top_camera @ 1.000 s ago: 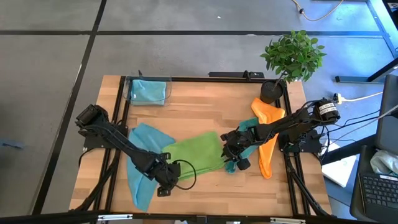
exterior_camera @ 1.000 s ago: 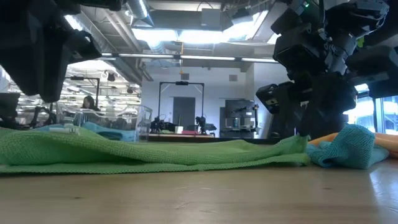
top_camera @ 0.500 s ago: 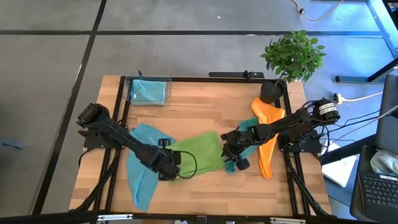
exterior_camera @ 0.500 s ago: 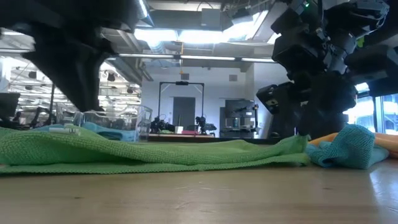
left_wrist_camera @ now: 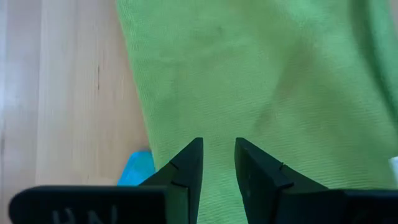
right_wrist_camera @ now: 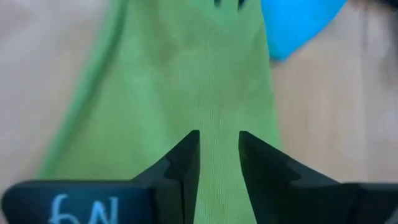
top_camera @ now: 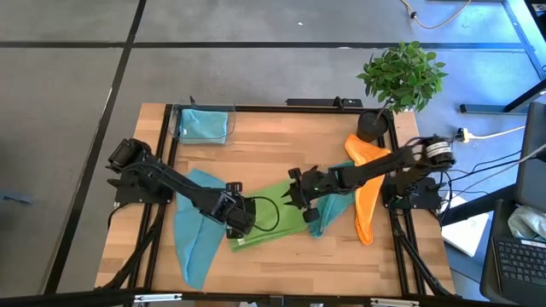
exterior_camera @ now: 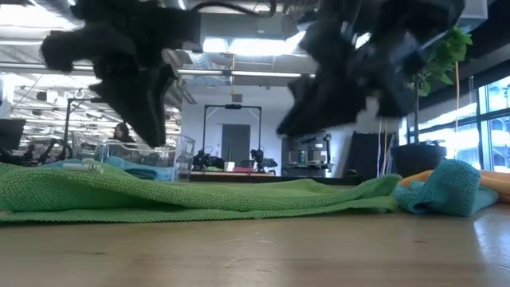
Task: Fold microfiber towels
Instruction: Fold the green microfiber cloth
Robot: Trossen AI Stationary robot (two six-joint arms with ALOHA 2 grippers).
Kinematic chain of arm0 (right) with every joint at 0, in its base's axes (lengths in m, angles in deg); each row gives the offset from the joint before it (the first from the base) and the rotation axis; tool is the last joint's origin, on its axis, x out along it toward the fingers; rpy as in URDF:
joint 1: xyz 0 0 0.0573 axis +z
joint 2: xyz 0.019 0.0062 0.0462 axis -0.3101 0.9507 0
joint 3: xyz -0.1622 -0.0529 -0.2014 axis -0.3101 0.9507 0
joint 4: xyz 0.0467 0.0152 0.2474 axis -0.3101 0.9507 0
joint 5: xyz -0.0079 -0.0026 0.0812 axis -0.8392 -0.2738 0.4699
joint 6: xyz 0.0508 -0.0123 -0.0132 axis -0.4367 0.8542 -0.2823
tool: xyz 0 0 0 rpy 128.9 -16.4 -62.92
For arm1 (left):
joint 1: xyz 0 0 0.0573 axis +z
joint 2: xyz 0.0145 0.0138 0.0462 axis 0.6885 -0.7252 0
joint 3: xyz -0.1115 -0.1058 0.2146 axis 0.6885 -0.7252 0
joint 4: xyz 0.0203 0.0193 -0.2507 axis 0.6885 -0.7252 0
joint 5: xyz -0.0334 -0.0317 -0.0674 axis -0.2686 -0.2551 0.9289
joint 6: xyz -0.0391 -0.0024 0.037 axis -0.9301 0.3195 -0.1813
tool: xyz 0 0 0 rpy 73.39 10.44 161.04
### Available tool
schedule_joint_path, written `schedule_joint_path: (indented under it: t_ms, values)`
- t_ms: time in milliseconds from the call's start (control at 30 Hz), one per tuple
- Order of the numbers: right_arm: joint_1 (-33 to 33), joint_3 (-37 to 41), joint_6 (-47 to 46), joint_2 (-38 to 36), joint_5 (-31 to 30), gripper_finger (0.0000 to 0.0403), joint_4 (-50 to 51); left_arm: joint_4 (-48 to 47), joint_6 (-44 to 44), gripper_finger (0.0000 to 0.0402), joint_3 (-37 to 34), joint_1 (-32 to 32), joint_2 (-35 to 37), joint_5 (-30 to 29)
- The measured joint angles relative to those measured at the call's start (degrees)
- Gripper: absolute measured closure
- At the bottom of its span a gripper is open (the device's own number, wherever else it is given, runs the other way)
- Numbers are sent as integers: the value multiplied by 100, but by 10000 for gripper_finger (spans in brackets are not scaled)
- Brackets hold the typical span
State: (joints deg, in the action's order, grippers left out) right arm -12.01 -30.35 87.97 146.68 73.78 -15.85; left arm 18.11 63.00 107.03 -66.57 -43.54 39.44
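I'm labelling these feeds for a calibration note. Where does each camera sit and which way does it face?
High view: overhead, facing straight down on the table; both arms show, over the lime green towel.
Low view: at tabletop height, facing level across into the room; both arms hang in from above.
Left wrist view: on the left arm, looking past the left tool onto green cloth.
Right wrist view: on the right arm, past the right tool onto the same cloth.
Shared: the lime green towel appears in all four.
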Motion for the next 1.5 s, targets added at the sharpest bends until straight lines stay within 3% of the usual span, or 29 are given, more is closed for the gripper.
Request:
schedule_joint_path:
  t_ms: [167,300,533,1100,1200,1400,1500]
  values:
    - [-220,12,0,663,3,299,-475,741,-82,323,-557,-79,-6,-71]
    - [-341,8,-14,912,4,297,-405,737,-354,323,-823,-188,-7,-73]
    - [-452,-11,4,955,46,301,-98,637,-850,324,-1212,-214,-7,-73]
    - [-784,-13,97,946,-262,302,332,345,-1263,324,-1241,-326,-7,-430]
    - [-784,-13,-10,946,-285,302,405,38,-1416,324,-1241,-441,40,-563]
    - [-788,-11,-10,946,-302,302,436,-1674,-2366,324,-910,-780,345,-1221]
    - [-821,-11,-13,945,-298,302,524,-1838,-2775,324,-981,-911,446,-1445]
